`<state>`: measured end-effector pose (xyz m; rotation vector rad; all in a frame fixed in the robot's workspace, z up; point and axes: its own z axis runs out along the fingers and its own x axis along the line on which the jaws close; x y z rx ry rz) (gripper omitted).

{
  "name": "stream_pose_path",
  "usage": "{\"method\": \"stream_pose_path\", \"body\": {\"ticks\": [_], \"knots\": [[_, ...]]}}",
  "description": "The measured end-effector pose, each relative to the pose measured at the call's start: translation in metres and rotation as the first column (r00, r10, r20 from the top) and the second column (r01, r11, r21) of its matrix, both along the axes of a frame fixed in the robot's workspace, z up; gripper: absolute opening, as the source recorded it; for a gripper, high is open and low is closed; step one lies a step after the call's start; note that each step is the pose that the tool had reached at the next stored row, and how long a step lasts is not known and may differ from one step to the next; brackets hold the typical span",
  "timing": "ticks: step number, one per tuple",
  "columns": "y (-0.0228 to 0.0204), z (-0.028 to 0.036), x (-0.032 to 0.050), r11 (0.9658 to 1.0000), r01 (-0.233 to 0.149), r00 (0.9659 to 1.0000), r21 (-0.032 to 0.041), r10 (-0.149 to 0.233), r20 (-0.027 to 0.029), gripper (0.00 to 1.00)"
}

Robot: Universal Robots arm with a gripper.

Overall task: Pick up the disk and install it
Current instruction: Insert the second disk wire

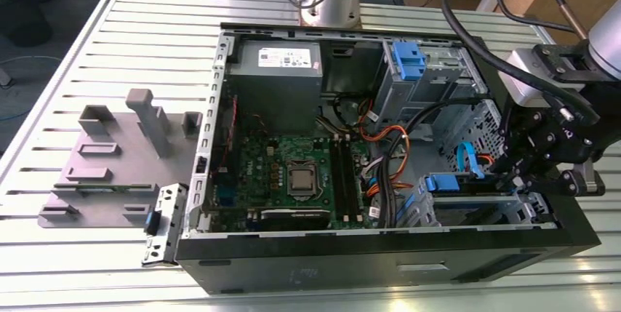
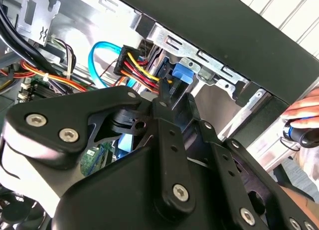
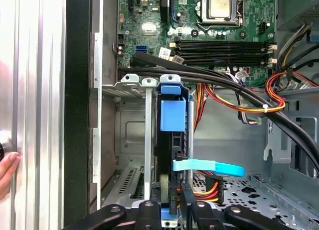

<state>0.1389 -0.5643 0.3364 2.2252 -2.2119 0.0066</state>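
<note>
The disk [image 3: 172,135] stands on edge in a metal drive bay [image 3: 130,135] at the corner of the open computer case [image 1: 388,257]. Its blue rail tab [image 3: 173,115] faces the camera in the first wrist view. My gripper [image 3: 169,206] sits at the disk's cable end, with its black fingers [image 3: 149,210] part open at both sides of the disk. In the exterior view the gripper [image 1: 499,181] reaches into the case from the exterior view's right, beside the blue rail [image 1: 441,181]. In the second wrist view the gripper [image 2: 167,93] meets the blue rail [image 2: 180,73].
A blue data cable [image 3: 209,166] and red-yellow power wires [image 3: 212,190] lie close to the disk's end. Black cables [image 3: 209,80] run past the inner end of the bay. A person's hand [image 3: 6,165] rests outside the case wall. A grey stand [image 1: 107,166] sits on the slatted table.
</note>
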Motion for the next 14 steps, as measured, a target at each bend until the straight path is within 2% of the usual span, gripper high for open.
{"method": "stream_pose_path", "body": {"ticks": [14], "knots": [[0.0010, -0.0021, 0.0035, 1.0000, 0.000, 1.0000, 0.0000, 0.000, 0.0000, 0.30]]}}
